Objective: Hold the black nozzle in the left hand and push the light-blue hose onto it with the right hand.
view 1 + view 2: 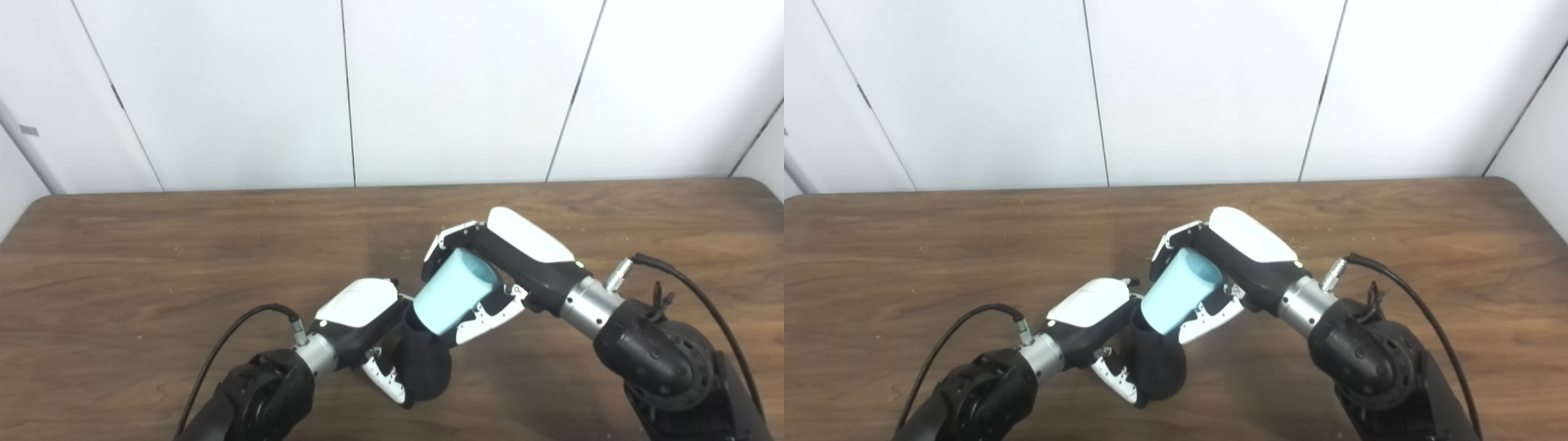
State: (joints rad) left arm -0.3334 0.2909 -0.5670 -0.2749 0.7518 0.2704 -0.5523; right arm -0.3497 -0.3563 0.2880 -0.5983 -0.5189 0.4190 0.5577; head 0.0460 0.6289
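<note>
Wooden table [153, 257] is seen bare around the work, with both arms raised above its near-centre.

Right hand [490, 269]: fingers are wrapped round the light-blue hose [450, 293], a short tapered sleeve held tilted, its open wide end facing up and to the right, its narrow end pointing down and to the left.

Left hand [373, 334]: fingers are closed on the black nozzle [424, 361], which is held roughly upright just below the hose.

The hose's lower end is seen at the nozzle's mouth; whether it is seated over it or merely touching cannot be told from either view.

Risks, as judged:
- The two axes are not in line. If a push is made at this angle, the hose may be wedged on one side or skid off the nozzle rim.
- The hose is gripped near mid-body; under load it may be squeezed oval and slip.
- The nozzle may be rotated in the left hand's grasp by a sideways push.
</note>
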